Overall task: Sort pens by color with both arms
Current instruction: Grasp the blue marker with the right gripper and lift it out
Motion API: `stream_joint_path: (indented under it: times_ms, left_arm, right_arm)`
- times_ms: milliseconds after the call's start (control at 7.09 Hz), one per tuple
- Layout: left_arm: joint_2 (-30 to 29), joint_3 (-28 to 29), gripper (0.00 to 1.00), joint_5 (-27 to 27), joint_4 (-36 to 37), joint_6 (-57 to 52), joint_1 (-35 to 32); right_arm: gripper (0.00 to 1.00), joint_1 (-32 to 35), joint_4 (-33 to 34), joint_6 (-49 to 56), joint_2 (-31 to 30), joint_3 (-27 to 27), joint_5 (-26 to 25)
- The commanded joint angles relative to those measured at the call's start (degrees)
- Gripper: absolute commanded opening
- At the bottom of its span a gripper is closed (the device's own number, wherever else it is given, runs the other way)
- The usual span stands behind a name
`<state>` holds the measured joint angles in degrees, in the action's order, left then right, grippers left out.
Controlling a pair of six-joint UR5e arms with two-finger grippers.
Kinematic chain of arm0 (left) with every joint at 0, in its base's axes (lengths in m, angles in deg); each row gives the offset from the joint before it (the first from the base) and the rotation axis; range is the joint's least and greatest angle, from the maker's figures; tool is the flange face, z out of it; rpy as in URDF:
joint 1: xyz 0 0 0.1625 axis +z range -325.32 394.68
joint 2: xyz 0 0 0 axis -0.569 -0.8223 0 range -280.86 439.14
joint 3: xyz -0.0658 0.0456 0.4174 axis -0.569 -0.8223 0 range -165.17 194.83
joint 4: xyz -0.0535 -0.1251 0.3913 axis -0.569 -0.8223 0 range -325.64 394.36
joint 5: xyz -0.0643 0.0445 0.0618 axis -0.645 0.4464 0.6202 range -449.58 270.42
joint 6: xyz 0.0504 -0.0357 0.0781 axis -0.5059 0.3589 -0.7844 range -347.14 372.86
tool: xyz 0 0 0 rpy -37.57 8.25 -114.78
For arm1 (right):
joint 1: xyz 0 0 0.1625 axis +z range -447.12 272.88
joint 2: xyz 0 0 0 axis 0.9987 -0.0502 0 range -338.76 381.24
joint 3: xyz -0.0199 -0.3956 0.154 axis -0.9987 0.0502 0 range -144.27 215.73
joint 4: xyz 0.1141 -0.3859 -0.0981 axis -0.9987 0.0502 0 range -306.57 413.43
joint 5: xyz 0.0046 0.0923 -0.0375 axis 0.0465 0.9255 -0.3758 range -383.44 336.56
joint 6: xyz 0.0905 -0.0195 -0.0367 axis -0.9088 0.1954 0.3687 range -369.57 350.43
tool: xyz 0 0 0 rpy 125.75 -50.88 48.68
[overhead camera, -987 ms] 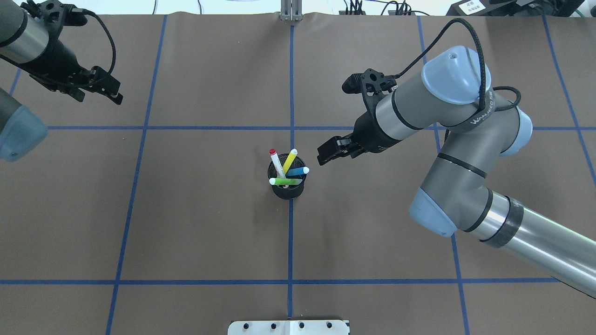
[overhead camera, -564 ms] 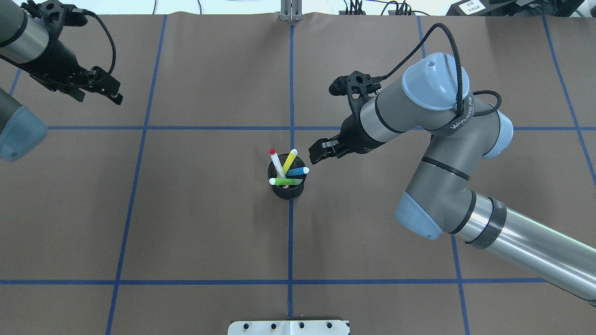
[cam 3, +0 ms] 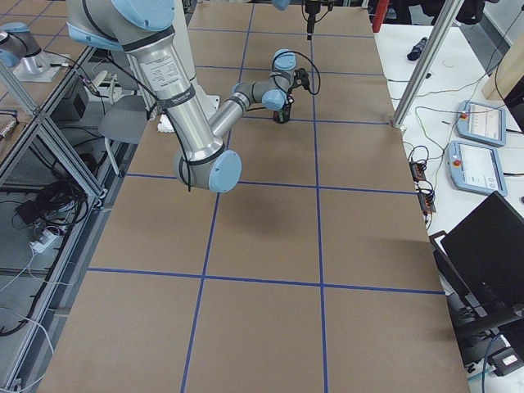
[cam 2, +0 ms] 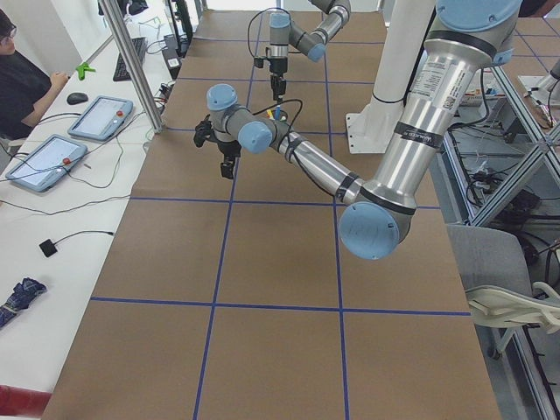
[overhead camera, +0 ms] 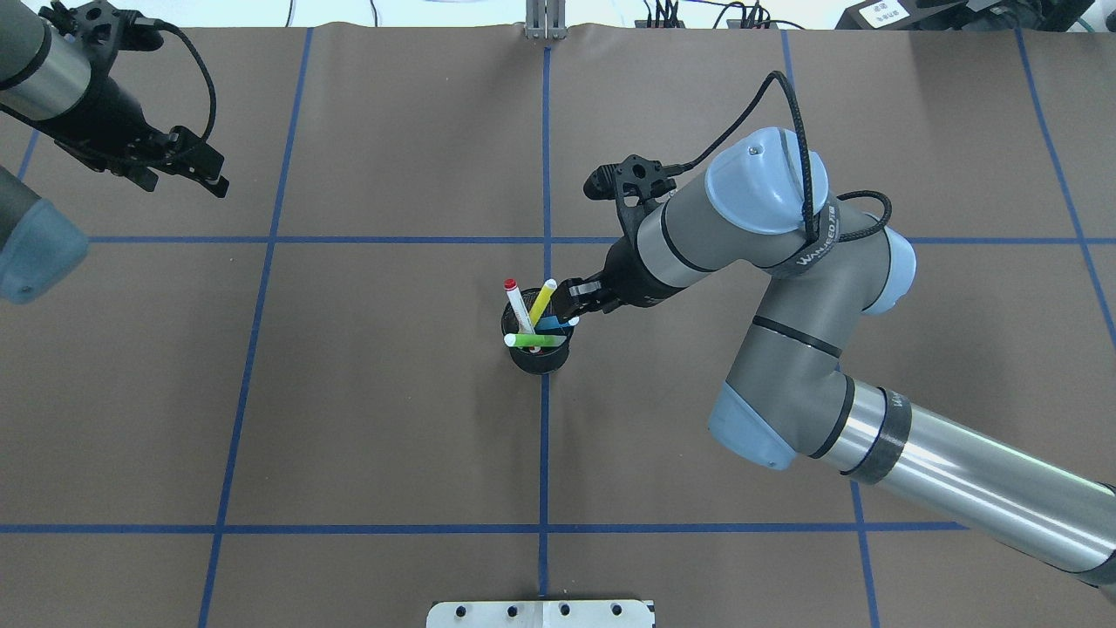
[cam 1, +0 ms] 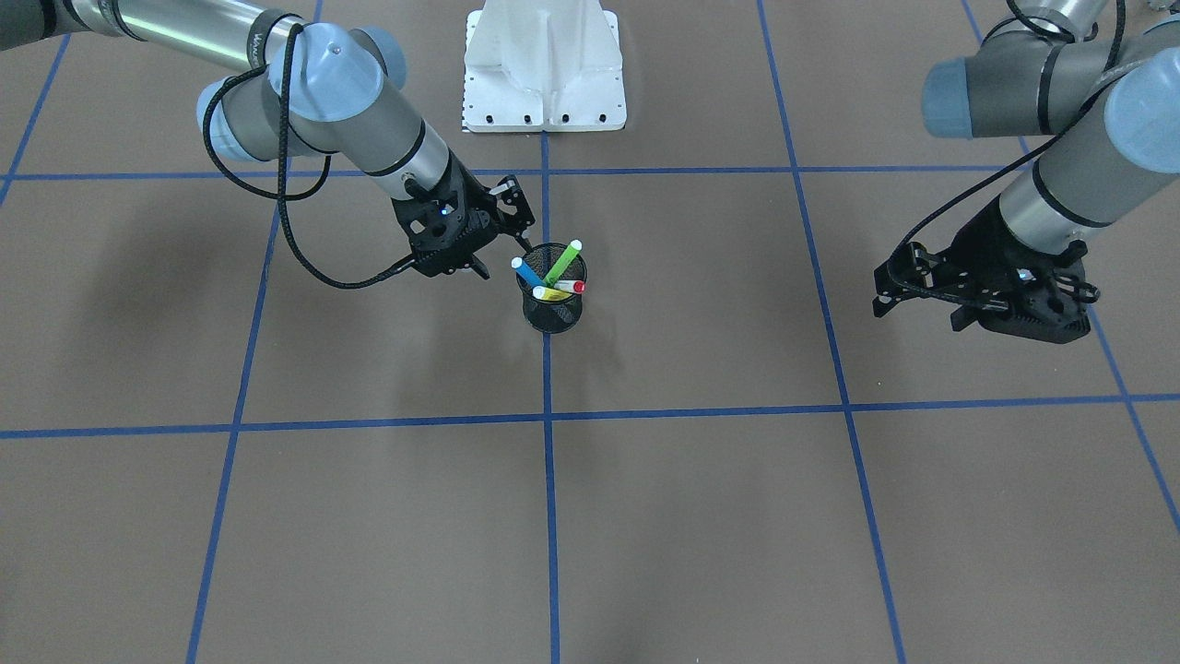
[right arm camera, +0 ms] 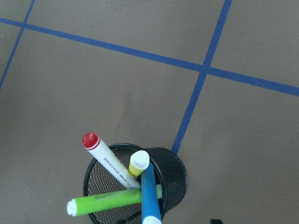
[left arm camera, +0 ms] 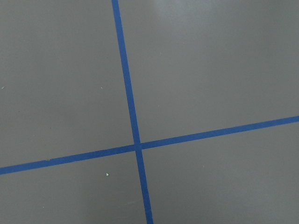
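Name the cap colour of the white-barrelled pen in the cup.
Red. The white-barrelled pen shows best in the right wrist view.

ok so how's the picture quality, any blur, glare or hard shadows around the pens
Right wrist view: the pens and mesh cup are sharp and evenly lit, with a faint shadow on the table. Front-facing view: soft, broad arm shadows across it. Overhead view: a bright streak on the right arm, a washed-out strip past the table's far edge. Left wrist view: flat, even light.
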<state>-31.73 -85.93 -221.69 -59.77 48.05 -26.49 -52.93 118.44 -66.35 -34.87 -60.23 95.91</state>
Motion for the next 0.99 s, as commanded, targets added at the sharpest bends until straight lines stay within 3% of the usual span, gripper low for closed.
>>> stream_joint_path:
  times_ms: [0, 282, 846]
  left_arm:
    - [0.12, 0.03, 1.00, 0.00, 0.00, -0.03, -0.09]
    - [0.30, 0.03, 1.00, 0.00, 0.00, -0.39, -0.09]
    - [0.47, 0.03, 1.00, 0.00, 0.00, -0.30, -0.09]
  right_arm:
    - [0.60, -1.40, 0.03, -1.14, 0.39, 0.51, -1.40]
    - [0.44, -1.58, 0.03, -2.01, 0.48, 0.51, -1.49]
    - [0.43, -1.58, 0.38, -2.02, 0.74, 0.60, -3.68]
